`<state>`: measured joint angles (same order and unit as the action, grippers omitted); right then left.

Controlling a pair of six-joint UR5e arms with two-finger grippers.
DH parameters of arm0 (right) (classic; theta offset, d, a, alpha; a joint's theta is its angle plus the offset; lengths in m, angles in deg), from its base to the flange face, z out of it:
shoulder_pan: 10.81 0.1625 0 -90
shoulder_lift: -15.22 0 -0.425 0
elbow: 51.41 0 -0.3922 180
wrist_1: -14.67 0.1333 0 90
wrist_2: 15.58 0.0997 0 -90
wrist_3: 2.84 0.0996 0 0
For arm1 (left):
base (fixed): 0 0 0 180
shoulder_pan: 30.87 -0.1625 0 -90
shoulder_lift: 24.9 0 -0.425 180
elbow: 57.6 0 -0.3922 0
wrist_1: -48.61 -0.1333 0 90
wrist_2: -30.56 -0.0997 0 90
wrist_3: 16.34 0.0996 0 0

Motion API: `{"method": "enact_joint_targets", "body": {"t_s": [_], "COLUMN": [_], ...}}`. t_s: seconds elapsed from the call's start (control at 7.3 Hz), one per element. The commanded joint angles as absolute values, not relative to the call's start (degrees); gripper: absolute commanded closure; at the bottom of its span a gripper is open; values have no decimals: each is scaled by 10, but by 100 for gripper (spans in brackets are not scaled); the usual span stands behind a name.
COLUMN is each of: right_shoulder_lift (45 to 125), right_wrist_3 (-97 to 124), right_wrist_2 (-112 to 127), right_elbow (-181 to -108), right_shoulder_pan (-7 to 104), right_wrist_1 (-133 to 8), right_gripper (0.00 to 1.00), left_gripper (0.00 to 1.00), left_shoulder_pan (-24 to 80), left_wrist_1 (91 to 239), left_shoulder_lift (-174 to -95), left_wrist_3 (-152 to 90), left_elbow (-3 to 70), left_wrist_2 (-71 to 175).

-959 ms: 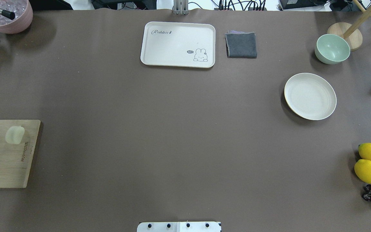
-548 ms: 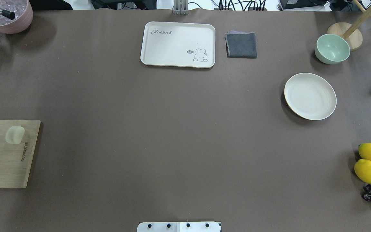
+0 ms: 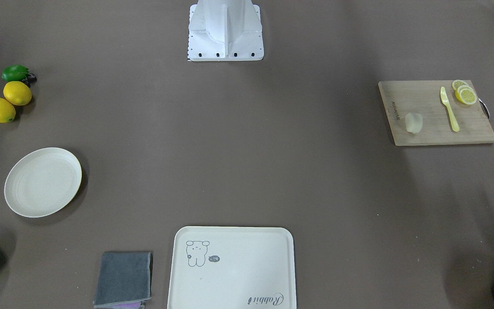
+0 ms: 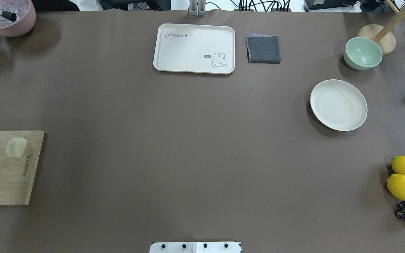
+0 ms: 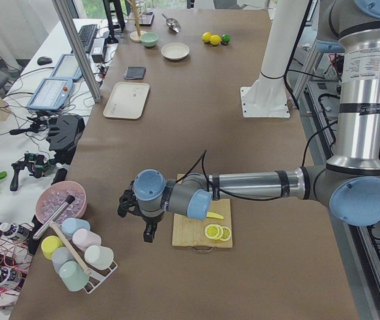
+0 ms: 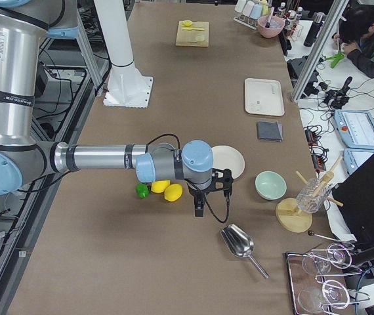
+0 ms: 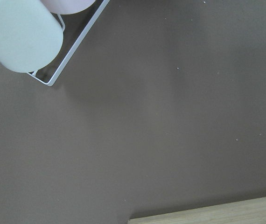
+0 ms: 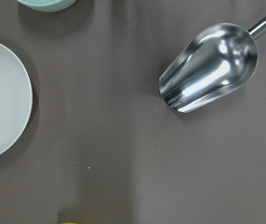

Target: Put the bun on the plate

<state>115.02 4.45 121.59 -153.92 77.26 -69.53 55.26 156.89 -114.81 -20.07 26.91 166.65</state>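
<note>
brown paper-like covering lies over the whole table [image 4: 188, 147], matte and flat, so i judge that nothing on it will slide by itself. the bun [image 4: 16, 147] lies on the wooden cutting board [image 4: 2, 182] at the robot's left end. it is apart from the lemon slices [image 3: 465, 94] and the small yellow knife [image 3: 449, 109] on the same board. the plate [image 4: 338, 105] lies bare at the right end, near the green bowl [image 4: 362, 53] and some way from the two lemons [image 4: 403, 177]. bun and plate are well apart, with the middle of the table between them.

i think this is why one arm waits at each end. the left gripper [image 5: 149, 232] hangs over the table just beside the board and points down. the right gripper [image 6: 199, 207] hangs between the plate and a metal scoop [image 8: 207, 70]. i see nothing held in either one, and the jaws of both stand wide open. the pick-up is not yet begun.

beyond the board stands a cup rack [image 5: 77, 260], and a person [image 6: 371, 29] sits at a bench beside the table.
</note>
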Motion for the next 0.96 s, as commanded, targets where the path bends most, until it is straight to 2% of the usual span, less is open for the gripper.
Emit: {"method": "enact_joint_targets", "body": {"t_s": [0.0, 0.82], "right_shoulder_lift": [1149, 1148], "right_wrist_3": [47, 57], "right_wrist_2": [1216, 1215], "right_elbow": [-1539, -1538], "right_shoulder_pan": [773, 773], "right_wrist_1": [-695, -695], "right_gripper": [0, 0], "left_gripper": [2, 2], "left_shoulder_pan": [553, 553], "left_wrist_1": [1569, 1570], "left_shoulder_lift": [-1148, -1151], "left_wrist_3": [-201, -202], "left_elbow": [269, 274], "left_wrist_2": [1666, 1667]}}
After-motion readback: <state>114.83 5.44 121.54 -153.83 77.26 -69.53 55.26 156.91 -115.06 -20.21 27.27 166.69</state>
